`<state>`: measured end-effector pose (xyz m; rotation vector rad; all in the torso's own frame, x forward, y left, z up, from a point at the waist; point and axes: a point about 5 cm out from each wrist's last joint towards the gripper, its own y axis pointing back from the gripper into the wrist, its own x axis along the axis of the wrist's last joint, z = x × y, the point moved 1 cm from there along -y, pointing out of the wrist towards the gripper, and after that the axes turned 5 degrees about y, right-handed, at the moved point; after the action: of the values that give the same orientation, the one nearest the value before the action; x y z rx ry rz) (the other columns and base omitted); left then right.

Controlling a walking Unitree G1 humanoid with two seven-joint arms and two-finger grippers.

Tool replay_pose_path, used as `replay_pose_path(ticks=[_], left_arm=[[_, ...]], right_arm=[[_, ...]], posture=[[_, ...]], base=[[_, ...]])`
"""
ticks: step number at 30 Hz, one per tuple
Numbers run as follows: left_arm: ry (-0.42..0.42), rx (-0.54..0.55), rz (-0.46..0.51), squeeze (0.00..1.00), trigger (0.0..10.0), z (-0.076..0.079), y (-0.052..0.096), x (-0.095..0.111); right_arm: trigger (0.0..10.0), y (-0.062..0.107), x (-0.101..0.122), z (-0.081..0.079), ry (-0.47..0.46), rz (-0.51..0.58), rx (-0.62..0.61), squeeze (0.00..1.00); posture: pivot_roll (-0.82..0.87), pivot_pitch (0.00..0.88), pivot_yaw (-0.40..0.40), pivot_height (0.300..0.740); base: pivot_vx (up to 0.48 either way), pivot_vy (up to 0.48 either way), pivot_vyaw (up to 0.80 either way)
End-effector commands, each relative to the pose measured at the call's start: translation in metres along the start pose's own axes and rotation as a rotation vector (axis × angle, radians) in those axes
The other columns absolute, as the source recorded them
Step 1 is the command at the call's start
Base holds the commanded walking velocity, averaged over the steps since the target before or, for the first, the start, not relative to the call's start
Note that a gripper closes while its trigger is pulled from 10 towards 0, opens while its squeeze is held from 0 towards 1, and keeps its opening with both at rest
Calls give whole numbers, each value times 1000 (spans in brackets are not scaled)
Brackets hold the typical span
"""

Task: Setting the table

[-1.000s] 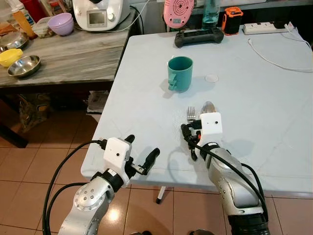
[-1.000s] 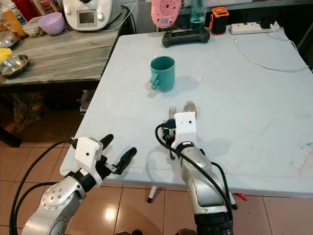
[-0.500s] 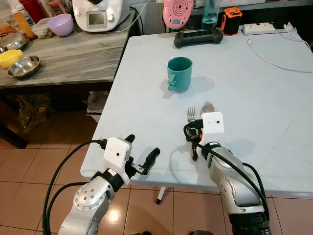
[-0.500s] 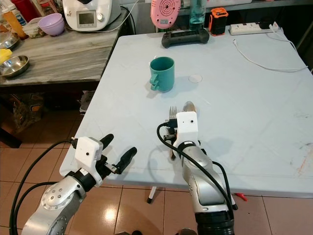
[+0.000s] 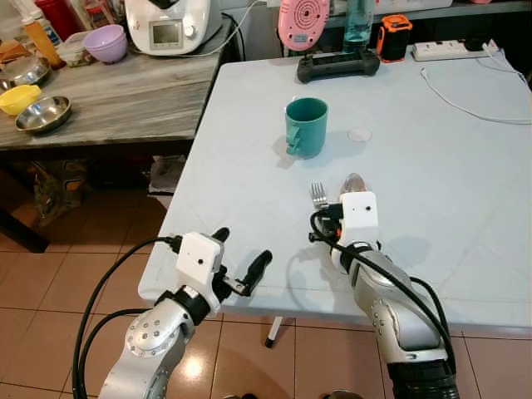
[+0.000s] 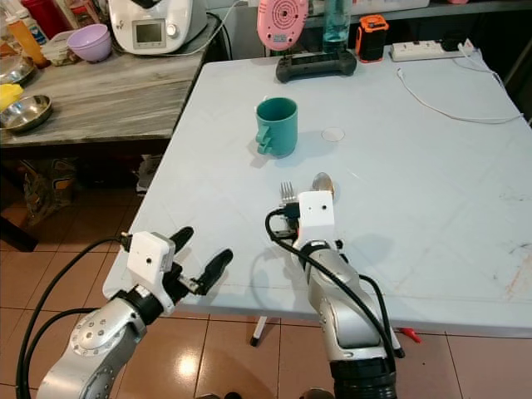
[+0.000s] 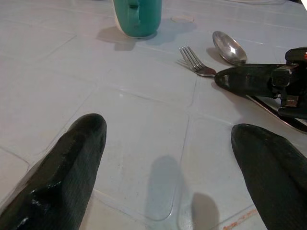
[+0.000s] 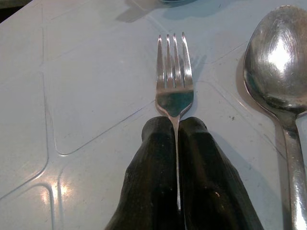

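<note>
A wide pale counter [image 5: 465, 191] spans the scene, with a darker wooden counter [image 5: 125, 96] joining it on the far left. On that wooden surface stand a white kitchen appliance [image 5: 170, 23], a purple bowl [image 5: 105, 41], a steel bowl [image 5: 41, 114] and a yellow bowl [image 5: 18, 97]. At the far edge of the pale counter lie a black game controller [image 5: 339, 64], a pink round device [image 5: 302, 22] and a white power strip [image 5: 455, 49] with a cable trailing toward the right.

A teal mug [image 5: 305, 126] stands left of centre, with a small clear disc [image 5: 359, 134] just to its right. Nearer, the right gripper [image 8: 175, 132] lies low over the counter, its fingers [image 8: 156, 167] clenched on the handle of the fork [image 8: 174, 79], tines pointing toward the far side. The spoon [image 8: 280, 72] lies just right of the fork, bowl upward. The left gripper [image 5: 241, 266] hovers at the near left edge of the counter, its fingers [image 7: 72, 163] spread wide and holding nothing.
</note>
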<state>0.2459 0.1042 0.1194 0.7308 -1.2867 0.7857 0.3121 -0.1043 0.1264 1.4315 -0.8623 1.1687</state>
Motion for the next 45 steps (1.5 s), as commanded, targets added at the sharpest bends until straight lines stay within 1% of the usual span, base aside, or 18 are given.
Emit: replay_pose_path(ticks=[1, 14, 15, 16, 18, 19, 22, 27, 34, 35, 38, 41, 42, 45], left_arm=[[-10, 5, -12, 0, 10000, -3, 2, -1], [-9, 6, -6, 0, 10000, -3, 1, 0], [-11, 6, -5, 0, 10000, -3, 1, 0], [-11, 9, -4, 0, 10000, -3, 1, 0], [-11, 11, -3, 0, 10000, -4, 1, 1], [-13, 14, 0, 0, 10000, -4, 1, 1], [-13, 18, 3, 0, 10000, -5, 0, 1], [-12, 25, 5, 0, 10000, -7, -1, 1], [-16, 65, 26, 0, 10000, -12, -2, 1], [-13, 86, 34, 0, 10000, -14, -1, 2], [-13, 98, 39, 0, 10000, -16, -1, 2], [-23, 179, 78, 0, 10000, -24, 1, 6], [-23, 179, 78, 0, 10000, -24, 1, 6], [-25, 225, 87, 0, 10000, -27, 3, 6]], right_arm=[[0, -1, -28, -3, -21, -136, 13, 0], [0, -1, -30, -1, -20, -137, 8, 0], [1529, -1, -30, -1, -18, -135, 8, 0], [8510, -1, -30, 0, -7, -132, 5, 0], [8510, -1, -30, 0, 0, -129, 4, 0], [10000, -1, -30, 0, 5, -126, 4, 0], [10000, -1, -30, 1, 23, -125, 1, 0], [10000, -2, -26, 2, 30, -91, 3, 0], [10000, -2, -21, 7, 77, -37, -16, 0], [10000, -2, -20, 8, 94, -22, -21, 0], [10000, -3, -19, 9, 108, -14, -22, 0], [10000, -3, -13, 9, 127, 39, -8, 0], [10000, -3, -13, 9, 127, 39, -8, 0], [10000, -3, -12, 10, 143, 59, -7, 0]], posture=[[-125, 130, 143, 740], [-125, 129, 142, 740], [-125, 129, 142, 740], [-128, 129, 143, 740], [-128, 129, 143, 740], [-128, 129, 143, 740], [-127, 127, 143, 740], [-127, 124, 142, 740], [-127, 118, 133, 740], [-127, 118, 130, 740], [-127, 118, 130, 740], [-125, 114, 115, 740], [-125, 114, 115, 740], [-121, 106, 105, 740]], base=[[0, 0, 0], [0, 0, 0], [0, 0, 0], [0, 0, 0], [0, 0, 0], [0, 0, 0], [0, 0, 0], [0, 0, 0], [0, 0, 0], [0, 0, 0], [0, 0, 0], [0, 0, 0], [0, 0, 0], [0, 0, 0]])
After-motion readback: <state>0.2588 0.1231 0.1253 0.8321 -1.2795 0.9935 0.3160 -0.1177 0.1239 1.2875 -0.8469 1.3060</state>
